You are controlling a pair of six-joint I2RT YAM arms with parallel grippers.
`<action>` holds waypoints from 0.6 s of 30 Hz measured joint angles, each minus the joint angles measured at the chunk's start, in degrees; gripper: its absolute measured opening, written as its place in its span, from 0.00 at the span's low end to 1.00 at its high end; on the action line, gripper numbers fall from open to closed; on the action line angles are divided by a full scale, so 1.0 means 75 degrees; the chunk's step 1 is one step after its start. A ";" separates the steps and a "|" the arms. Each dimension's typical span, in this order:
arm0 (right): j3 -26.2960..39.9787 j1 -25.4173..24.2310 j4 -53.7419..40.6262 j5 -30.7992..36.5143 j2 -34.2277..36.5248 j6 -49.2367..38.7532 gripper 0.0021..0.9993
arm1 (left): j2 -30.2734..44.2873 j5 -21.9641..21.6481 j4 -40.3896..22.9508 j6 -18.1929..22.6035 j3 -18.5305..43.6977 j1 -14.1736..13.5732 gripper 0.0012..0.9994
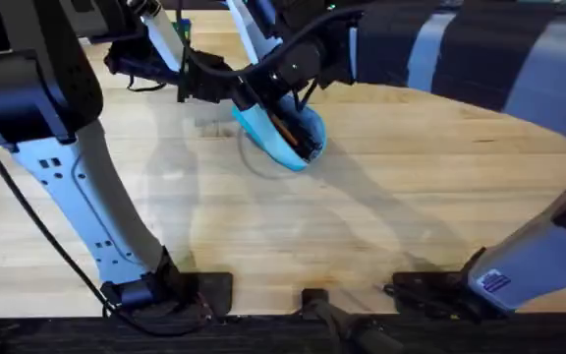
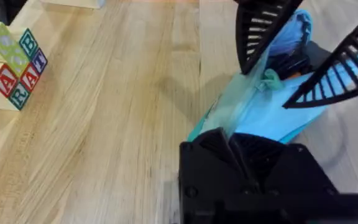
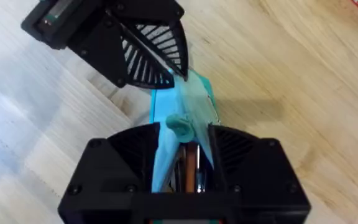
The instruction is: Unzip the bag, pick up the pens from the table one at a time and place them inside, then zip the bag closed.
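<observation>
soft, light bag (image 1: pixel 281 136) sags off the worktop (image 1: pixel 362 226); only the left fingers pinch its fabric, so you grip near the zipper (image 3: pixel 179 124).

bag (image 1: pixel 281 136) is lifted above bench (image 1: pixel 381 216), far centre | pens (image 1: pixel 285 126) are lying in bag | both grippers are placed at bag | blocks (image 2: pixel 17 65) are stacked at bench edge

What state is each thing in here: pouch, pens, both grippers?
Soft turquoise fabric pencil pouch: lifted at one end, mouth open, gripped at one end.
Slim orange and dark pens: inside the pouch.
Left gripper: shut on the pouch's edge.
Right gripper: open around the pouch's edge.
</observation>
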 joint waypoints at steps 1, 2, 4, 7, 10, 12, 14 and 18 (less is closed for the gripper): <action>0.0000 -0.0003 0.0000 0.0000 -0.0001 0.0000 0.46 | 0.0000 0.0000 -0.0002 0.0000 0.0000 0.0000 0.04; 0.0000 -0.0009 0.0000 0.0000 0.0000 0.0000 0.40 | 0.0000 -0.0003 -0.0002 0.0000 0.0000 0.0000 0.04; 0.0000 -0.0023 0.0000 0.0000 0.0000 0.0000 0.36 | 0.0000 -0.0003 -0.0003 0.0000 0.0000 0.0000 0.04; 0.0000 -0.0041 0.0003 0.0002 0.0000 0.0003 0.30 | 0.0000 -0.0006 -0.0003 0.0000 0.0000 0.0000 0.04; 0.0000 -0.0044 0.0013 0.0003 0.0000 0.0004 0.27 | 0.0000 -0.0015 -0.0003 0.0000 0.0000 0.0000 0.04; 0.0000 -0.0044 0.0067 0.0003 0.0000 0.0006 0.23 | 0.0000 -0.0017 -0.0003 0.0003 0.0000 0.0000 0.04; 0.0000 -0.0044 0.0168 0.0003 0.0000 0.0017 0.21 | 0.0000 -0.0019 -0.0003 0.0000 0.0000 0.0003 0.04; 0.0011 -0.0044 0.0346 -0.0003 0.0000 0.0023 0.21 | 0.0003 -0.0017 0.0000 0.0000 0.0000 0.0000 0.04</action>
